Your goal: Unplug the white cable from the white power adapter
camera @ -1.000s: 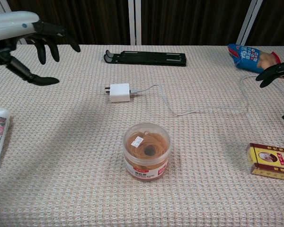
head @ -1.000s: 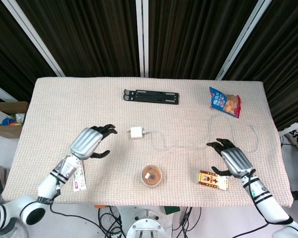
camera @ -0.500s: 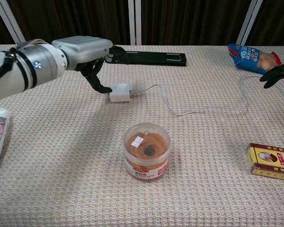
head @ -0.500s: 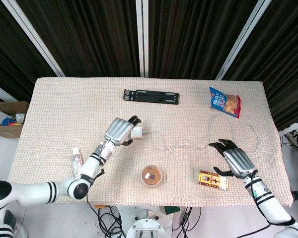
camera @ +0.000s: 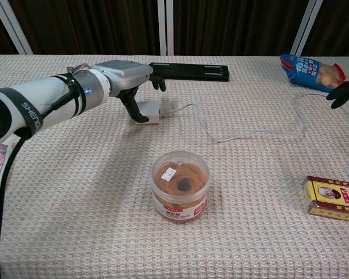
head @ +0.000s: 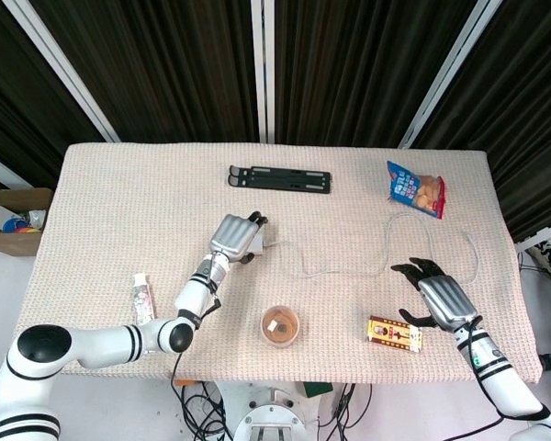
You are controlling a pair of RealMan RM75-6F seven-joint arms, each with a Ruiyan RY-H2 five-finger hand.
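Table (head: 119,202): adapter (camera: 152,110) chest- and head-visible

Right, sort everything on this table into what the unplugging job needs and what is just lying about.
Part of the job:
white power adapter
white cable, plugged into the adapter
left hand, fingers at the adapter
right hand, hovering open

Just lying about:
black folding stand
blue snack bag
round clear tub
small red and yellow box
tube
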